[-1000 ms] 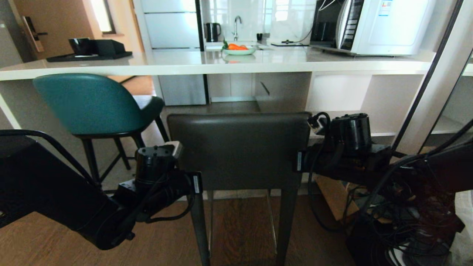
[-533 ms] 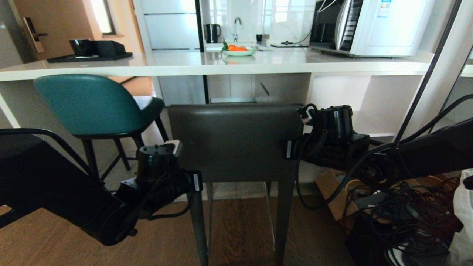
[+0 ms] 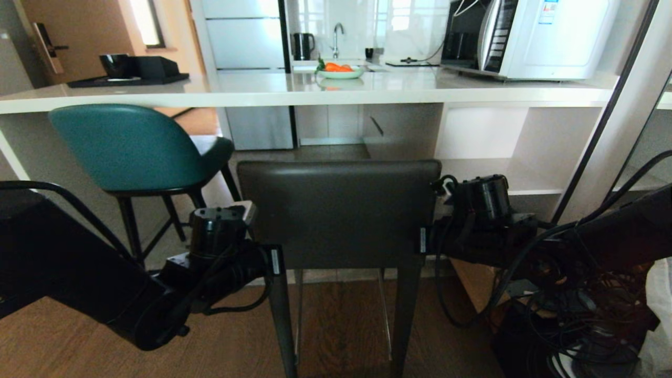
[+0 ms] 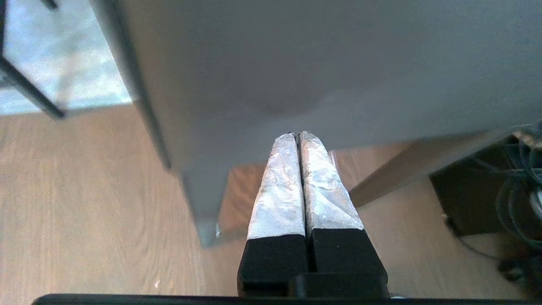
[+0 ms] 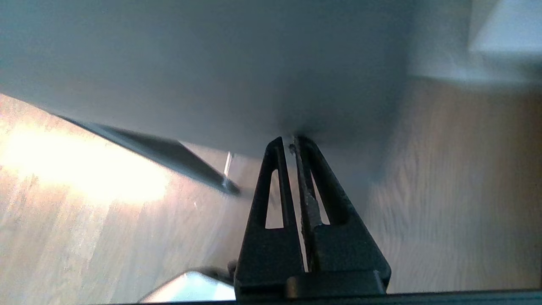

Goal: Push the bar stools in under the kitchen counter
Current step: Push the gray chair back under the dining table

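Dark grey stool [image 3: 338, 210]: seat hidden behind its backrest, legs cut off by the near edge. Both pincer tips are against the near face of the backrest.

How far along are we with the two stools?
Done: the teal stool already has its seat under the counter. In hand: both shut claws, left claw and right claw, are pressed against the back of the grey stool. Left: that stool stands short of the counter edge and needs pushing in.
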Motion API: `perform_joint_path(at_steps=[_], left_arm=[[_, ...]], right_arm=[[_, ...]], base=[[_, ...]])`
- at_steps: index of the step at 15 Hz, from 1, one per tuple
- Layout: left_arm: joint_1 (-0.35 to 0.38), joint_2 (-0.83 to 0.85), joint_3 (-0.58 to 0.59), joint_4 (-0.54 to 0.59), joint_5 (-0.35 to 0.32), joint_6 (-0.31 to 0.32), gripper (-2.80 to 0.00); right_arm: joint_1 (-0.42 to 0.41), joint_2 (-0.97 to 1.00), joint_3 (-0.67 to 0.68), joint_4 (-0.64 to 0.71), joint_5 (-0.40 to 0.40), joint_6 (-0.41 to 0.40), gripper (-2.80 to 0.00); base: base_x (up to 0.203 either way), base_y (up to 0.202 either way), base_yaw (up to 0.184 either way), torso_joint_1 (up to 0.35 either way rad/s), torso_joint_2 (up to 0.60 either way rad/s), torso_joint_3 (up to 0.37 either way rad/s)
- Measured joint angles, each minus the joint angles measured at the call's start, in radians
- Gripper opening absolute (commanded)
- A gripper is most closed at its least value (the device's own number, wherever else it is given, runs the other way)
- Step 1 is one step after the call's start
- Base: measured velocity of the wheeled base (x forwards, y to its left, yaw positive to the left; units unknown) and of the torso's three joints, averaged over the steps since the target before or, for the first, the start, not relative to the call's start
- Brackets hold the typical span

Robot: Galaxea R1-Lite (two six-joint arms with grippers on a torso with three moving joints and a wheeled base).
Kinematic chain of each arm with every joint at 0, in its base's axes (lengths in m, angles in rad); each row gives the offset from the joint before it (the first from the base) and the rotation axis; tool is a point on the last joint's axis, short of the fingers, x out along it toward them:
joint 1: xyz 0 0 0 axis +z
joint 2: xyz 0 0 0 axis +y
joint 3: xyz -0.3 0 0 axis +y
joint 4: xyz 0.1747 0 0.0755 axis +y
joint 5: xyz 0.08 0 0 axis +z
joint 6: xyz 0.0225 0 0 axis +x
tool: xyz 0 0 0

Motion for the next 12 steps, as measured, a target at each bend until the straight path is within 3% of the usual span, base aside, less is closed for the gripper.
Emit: perform_joint_path(at_steps=[4,7,12], left_arm=[[-0.007,-0.073,0.147,0.0,-0.033,0.002,-2.8],[-0.007,-0.058,0.215,-0.004,-0.105,0.03,-2.8],[0.039,0.162,0.141,-0.055,-0.081,0.067,-2.8]], right_arm=[[-0.011,-0.082,0.165,-0.012,0.094,0.0,-2.8],[-0.034,-0.036,0.229,-0.06,0.14,0.002,-2.8],[-0.057,0.186,0.233,-0.23,0.148,0.012,-2.8]], base=[[0.0,0.0,0.0,0.0,0.0,0.0],[0.0,0.0,0.0,0.0,0.0,0.0],[0.0,0.0,0.0,0.0,0.0,0.0]])
